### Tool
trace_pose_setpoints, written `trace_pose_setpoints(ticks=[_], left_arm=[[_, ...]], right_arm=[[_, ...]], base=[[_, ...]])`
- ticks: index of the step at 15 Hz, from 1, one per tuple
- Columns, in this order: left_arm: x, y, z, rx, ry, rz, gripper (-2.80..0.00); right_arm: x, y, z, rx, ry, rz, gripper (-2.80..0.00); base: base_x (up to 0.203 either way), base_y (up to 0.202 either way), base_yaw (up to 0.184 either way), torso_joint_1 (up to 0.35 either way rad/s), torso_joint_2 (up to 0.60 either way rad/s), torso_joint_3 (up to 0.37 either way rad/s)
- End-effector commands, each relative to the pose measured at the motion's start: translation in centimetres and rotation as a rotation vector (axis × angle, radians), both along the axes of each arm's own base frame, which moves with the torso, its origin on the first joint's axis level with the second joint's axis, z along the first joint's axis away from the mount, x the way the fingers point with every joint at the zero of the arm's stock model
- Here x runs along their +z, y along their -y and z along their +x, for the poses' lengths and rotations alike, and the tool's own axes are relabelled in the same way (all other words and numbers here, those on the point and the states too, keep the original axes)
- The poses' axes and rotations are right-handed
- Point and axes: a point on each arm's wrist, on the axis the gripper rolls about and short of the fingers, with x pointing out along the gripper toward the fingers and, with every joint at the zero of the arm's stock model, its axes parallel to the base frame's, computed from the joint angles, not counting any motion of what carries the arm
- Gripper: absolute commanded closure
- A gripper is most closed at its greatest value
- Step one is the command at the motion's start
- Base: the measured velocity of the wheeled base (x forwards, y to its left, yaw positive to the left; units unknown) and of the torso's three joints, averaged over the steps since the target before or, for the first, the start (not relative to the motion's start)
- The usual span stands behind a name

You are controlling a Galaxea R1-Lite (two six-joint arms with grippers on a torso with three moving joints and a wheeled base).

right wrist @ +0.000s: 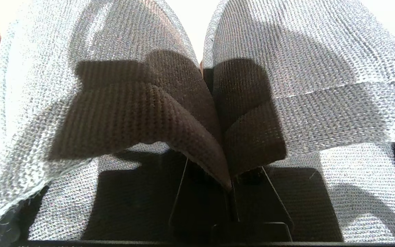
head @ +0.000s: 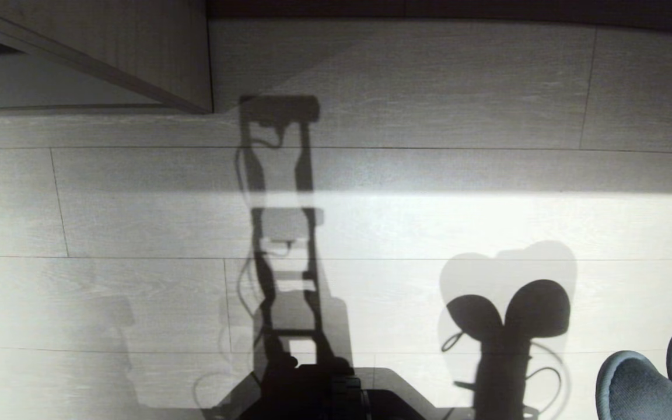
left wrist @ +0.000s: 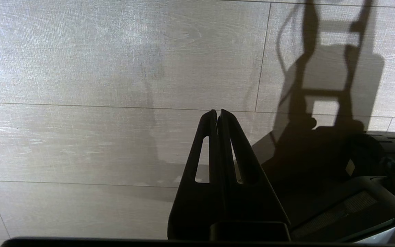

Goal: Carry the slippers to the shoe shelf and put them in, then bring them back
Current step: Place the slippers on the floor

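The two blue-grey knitted slippers (right wrist: 115, 68) hang side by side, toes away from the wrist, filling the right wrist view. My right gripper (right wrist: 231, 192) is shut on their inner edges, pinched together between the fingers. In the head view the slippers (head: 633, 385) show at the bottom right corner, above the floor, and the gripper itself is out of frame. The shoe shelf (head: 137, 52), of pale wood-grain board with a slanted panel, stands at the top left. My left gripper (left wrist: 217, 111) is shut and empty above the floor.
Pale plank floor (head: 429, 221) lies ahead, crossed by a bright band of light and by the shadows of the robot and the slippers. The dark robot base (head: 324, 391) sits at the bottom middle. A dark skirting strip (head: 458, 9) runs along the top.
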Motion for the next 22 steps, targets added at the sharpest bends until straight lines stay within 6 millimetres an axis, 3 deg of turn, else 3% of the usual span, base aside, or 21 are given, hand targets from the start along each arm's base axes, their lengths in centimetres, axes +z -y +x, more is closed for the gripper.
trace_pose_setpoints(ticks=[1, 11, 15, 18, 22], left_arm=[[0.0, 0.0, 0.0, 0.0, 0.0, -0.001, 0.0], [0.0, 0.0, 0.0, 0.0, 0.0, -0.001, 0.0], [0.0, 0.0, 0.0, 0.0, 0.0, -0.001, 0.0], [0.0, 0.0, 0.0, 0.0, 0.0, -0.001, 0.0], [0.0, 0.0, 0.0, 0.0, 0.0, -0.001, 0.0]], right_arm=[[0.0, 0.0, 0.0, 0.002, 0.0, -0.001, 0.0], [0.0, 0.0, 0.0, 0.002, 0.0, -0.013, 0.0], [1.8, -0.1, -0.5, 0.032, 0.072, -0.035, 0.0], [6.8, -0.2, -2.1, 0.091, 0.188, -0.043, 0.0], [13.4, -0.2, -0.5, 0.114, 0.153, -0.043, 0.0]], base=[[0.0, 0.0, 0.0, 0.0, 0.0, 0.0], [0.0, 0.0, 0.0, 0.0, 0.0, 0.0], [0.0, 0.0, 0.0, 0.0, 0.0, 0.0], [0.0, 0.0, 0.0, 0.0, 0.0, 0.0], [0.0, 0.0, 0.0, 0.0, 0.0, 0.0]])
